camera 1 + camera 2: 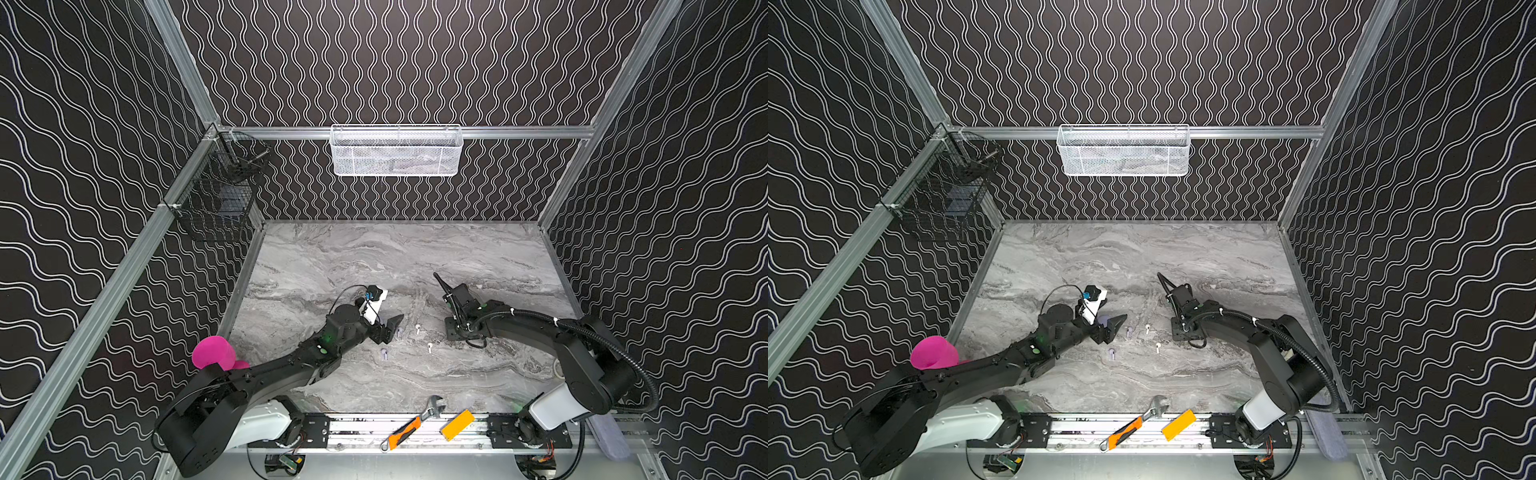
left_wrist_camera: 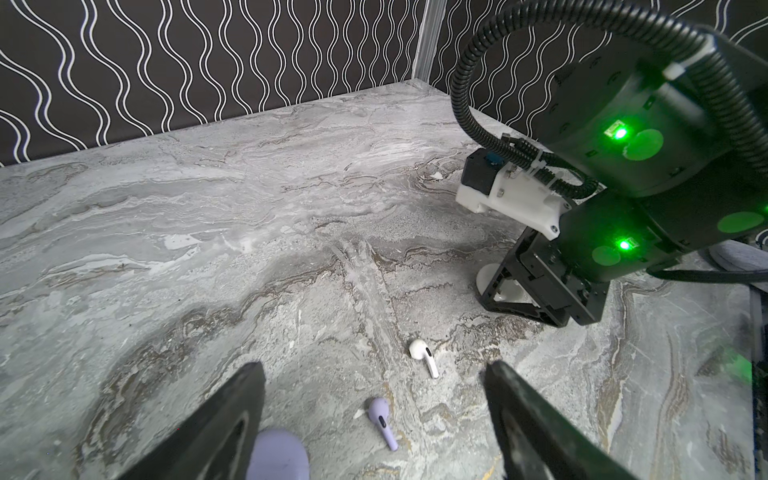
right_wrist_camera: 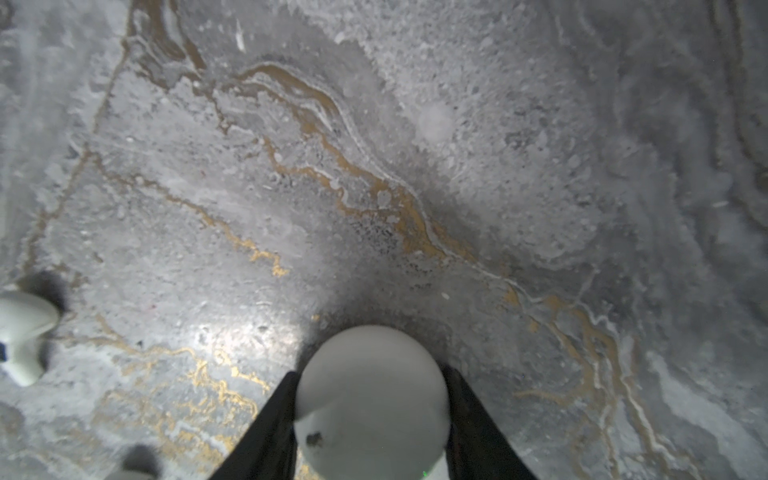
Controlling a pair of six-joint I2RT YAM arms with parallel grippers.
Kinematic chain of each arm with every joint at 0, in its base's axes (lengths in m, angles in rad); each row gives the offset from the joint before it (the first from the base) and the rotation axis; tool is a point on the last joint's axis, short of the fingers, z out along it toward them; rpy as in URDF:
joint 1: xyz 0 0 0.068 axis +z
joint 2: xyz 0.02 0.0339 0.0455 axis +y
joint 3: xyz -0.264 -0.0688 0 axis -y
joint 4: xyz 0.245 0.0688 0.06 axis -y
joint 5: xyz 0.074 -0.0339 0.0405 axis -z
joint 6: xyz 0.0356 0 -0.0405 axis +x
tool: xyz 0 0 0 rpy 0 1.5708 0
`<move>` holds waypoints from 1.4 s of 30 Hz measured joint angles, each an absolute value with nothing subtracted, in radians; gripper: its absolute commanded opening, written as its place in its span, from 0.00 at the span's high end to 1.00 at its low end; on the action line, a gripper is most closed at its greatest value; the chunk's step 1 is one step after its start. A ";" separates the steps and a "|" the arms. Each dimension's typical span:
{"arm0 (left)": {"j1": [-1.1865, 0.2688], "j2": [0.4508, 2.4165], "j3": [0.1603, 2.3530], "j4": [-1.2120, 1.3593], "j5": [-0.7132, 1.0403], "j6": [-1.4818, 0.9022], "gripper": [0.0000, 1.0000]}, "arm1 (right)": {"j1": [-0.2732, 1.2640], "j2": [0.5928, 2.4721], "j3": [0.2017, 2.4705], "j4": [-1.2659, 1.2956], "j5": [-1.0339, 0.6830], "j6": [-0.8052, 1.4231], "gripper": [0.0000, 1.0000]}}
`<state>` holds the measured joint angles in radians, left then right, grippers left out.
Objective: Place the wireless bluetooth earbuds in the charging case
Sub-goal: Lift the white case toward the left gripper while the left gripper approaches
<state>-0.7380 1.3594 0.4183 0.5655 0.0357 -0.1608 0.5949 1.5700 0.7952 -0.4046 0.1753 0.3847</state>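
Several tiny stemmed earbuds lie loose on the marble table between my arms: a lavender earbud (image 1: 400, 331), a white earbud (image 1: 417, 329), another white one (image 1: 430, 347) and another lavender one (image 1: 384, 354). My left gripper (image 2: 374, 368) is open and well above the table. In its wrist view the lavender earbud (image 2: 381, 417) and white earbud (image 2: 423, 355) lie between its fingers, untouched, and a lavender charging case (image 2: 278, 455) lies on the table, partly hidden by one finger. My right gripper (image 3: 371, 374) points down, its fingers against both sides of a round white charging case (image 3: 372, 407) on the table.
A pink cup (image 1: 214, 353) stands at the left by my left arm. A wrench (image 1: 432, 409) and an orange block (image 1: 457, 424) lie on the front rail. A white mesh basket (image 1: 395, 151) and a black wire basket (image 1: 216, 199) hang on the walls.
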 measured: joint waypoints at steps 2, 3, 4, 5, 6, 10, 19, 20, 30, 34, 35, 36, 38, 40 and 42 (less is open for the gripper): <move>-0.738 1.359 0.418 0.565 0.033 -0.161 0.14 | 0.595 1.562 0.791 -0.406 0.171 0.385 0.62; -0.738 1.359 0.418 0.565 0.033 -0.161 0.14 | 0.595 1.559 0.789 -0.406 0.171 0.385 0.63; -0.738 1.359 0.418 0.565 0.033 -0.161 0.14 | 0.595 1.554 0.788 -0.408 0.172 0.385 0.64; -0.738 1.359 0.418 0.565 0.033 -0.161 0.14 | 0.595 1.547 0.788 -0.408 0.172 0.385 0.65; -0.738 1.359 0.418 0.565 0.033 -0.161 0.14 | 0.595 1.541 0.787 -0.409 0.174 0.384 0.65; -0.738 1.363 0.418 0.565 0.032 -0.161 0.14 | 0.596 1.505 0.783 -0.409 0.186 0.384 0.67; -0.738 1.401 0.488 0.493 0.030 -0.180 0.13 | 0.618 1.359 0.750 -0.405 0.249 0.380 0.71; -0.738 1.407 0.511 0.474 0.030 -0.184 0.12 | 0.620 1.340 0.745 -0.402 0.254 0.380 0.71; -0.738 1.467 0.739 0.229 0.073 -0.288 0.13 | 0.643 1.214 0.703 -0.347 0.263 0.359 0.71; -0.733 1.508 0.865 0.081 0.131 -0.314 0.13 | 0.673 1.158 0.681 -0.297 0.252 0.341 0.71; -0.729 1.516 0.888 0.056 0.148 -0.318 0.13 | 0.681 1.145 0.674 -0.284 0.249 0.332 0.71; -0.723 1.524 0.911 0.027 0.175 -0.326 0.13 | 0.693 1.127 0.663 -0.266 0.249 0.324 0.71; -0.707 1.535 0.943 -0.023 0.225 -0.338 0.14 | 0.717 1.092 0.642 -0.229 0.240 0.316 0.71; -0.686 1.539 0.968 -0.076 0.284 -0.349 0.14 | 0.741 1.058 0.619 -0.187 0.224 0.295 0.71; -0.667 1.537 0.989 -0.123 0.336 -0.363 0.15 | 0.760 1.028 0.597 -0.151 0.217 0.280 0.71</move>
